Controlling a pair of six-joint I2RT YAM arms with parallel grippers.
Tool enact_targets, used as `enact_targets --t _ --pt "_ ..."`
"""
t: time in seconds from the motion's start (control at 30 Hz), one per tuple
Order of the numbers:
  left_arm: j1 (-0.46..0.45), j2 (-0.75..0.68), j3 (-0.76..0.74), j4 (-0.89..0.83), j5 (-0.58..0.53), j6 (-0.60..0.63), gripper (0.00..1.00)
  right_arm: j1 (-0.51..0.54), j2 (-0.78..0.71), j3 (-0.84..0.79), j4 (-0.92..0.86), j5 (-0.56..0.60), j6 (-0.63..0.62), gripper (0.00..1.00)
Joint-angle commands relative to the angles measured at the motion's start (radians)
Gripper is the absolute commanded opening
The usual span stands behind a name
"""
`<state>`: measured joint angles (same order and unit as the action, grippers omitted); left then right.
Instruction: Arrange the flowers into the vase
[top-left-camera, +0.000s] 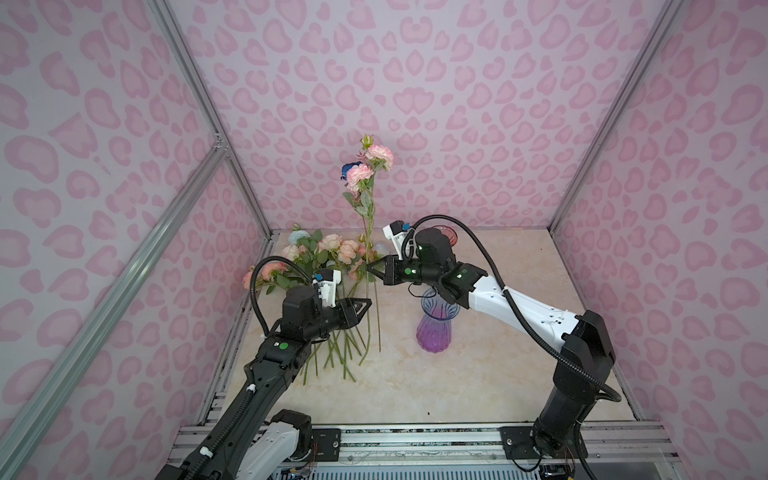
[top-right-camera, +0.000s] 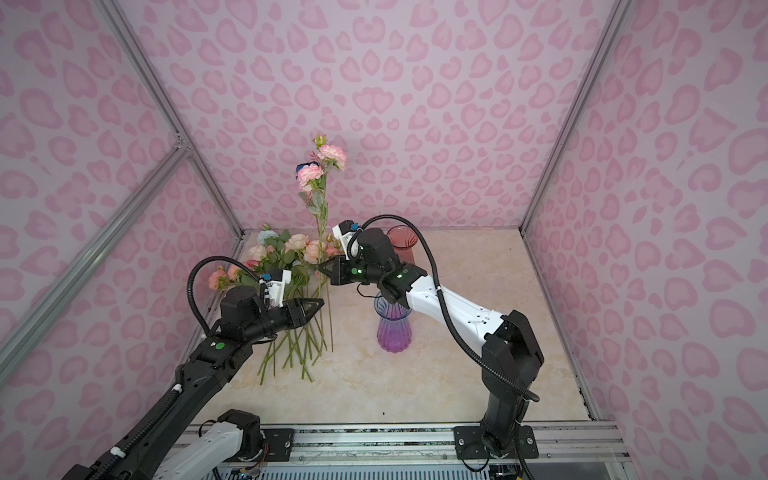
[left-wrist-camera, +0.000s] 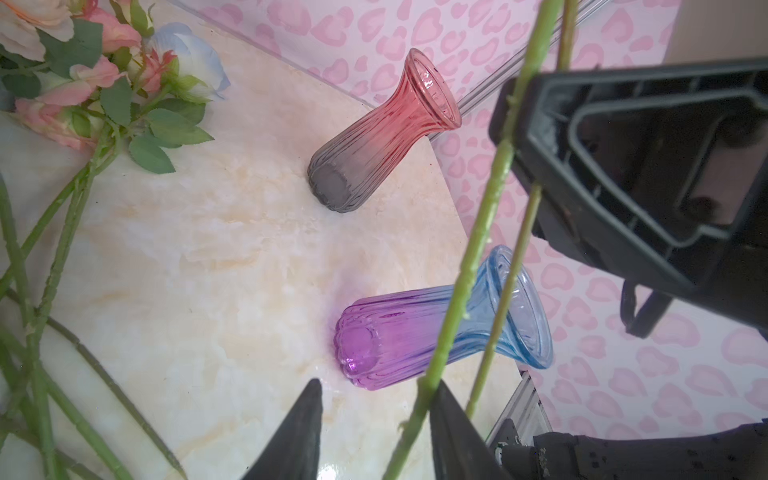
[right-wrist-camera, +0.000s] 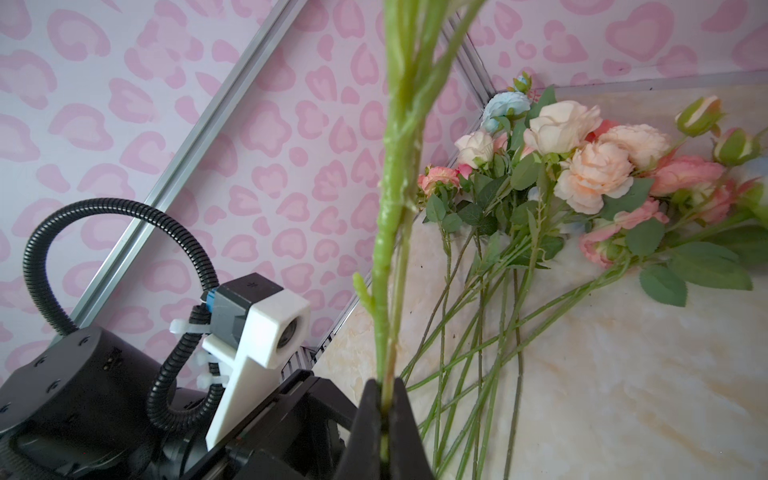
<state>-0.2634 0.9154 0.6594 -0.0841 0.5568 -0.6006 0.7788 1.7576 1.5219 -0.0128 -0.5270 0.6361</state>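
Observation:
My right gripper (top-left-camera: 369, 267) (top-right-camera: 321, 268) (right-wrist-camera: 384, 382) is shut on two thin green stems (right-wrist-camera: 388, 208) and holds them upright. Their pink blooms (top-left-camera: 368, 168) (top-right-camera: 322, 166) stand high against the back wall, with a deep blue bloom (top-left-camera: 347, 169) behind. My left gripper (top-left-camera: 368, 301) (top-right-camera: 320, 301) (left-wrist-camera: 376, 388) is open lower down on the same stems (left-wrist-camera: 478, 232), and one stem rests against one finger. The rest of the flowers (top-left-camera: 328, 249) (top-right-camera: 286, 249) (right-wrist-camera: 582, 166) (left-wrist-camera: 83, 75) lie heaped at the back left. The purple-and-blue vase (top-left-camera: 434, 328) (top-right-camera: 393, 328) (left-wrist-camera: 415, 336) stands upright under my right arm.
A red-and-grey glass vase (top-right-camera: 401, 243) (left-wrist-camera: 386, 133) stands at the back, half hidden behind my right wrist in a top view (top-left-camera: 446, 235). Pink patterned walls close in the marble table (top-left-camera: 498, 374) on three sides. Loose stem ends (top-left-camera: 332, 361) fan out under my left arm.

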Motion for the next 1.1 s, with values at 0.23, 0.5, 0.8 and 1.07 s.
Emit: enact_targets --t 0.23,0.5,0.8,1.07 --pt "-0.022 0.022 0.006 0.150 0.036 -0.023 0.24 0.000 0.005 -0.014 0.060 -0.022 0.021 0.00" --pt "-0.048 0.042 0.016 0.166 0.024 -0.015 0.04 -0.002 0.017 -0.011 0.065 -0.021 0.025 0.00" --pt "-0.049 -0.057 0.035 0.088 -0.162 -0.011 0.04 -0.054 -0.015 -0.028 0.022 -0.003 -0.001 0.00" --pt "-0.048 -0.111 0.106 0.073 -0.204 -0.014 0.04 -0.080 -0.022 -0.012 -0.114 0.085 -0.074 0.00"
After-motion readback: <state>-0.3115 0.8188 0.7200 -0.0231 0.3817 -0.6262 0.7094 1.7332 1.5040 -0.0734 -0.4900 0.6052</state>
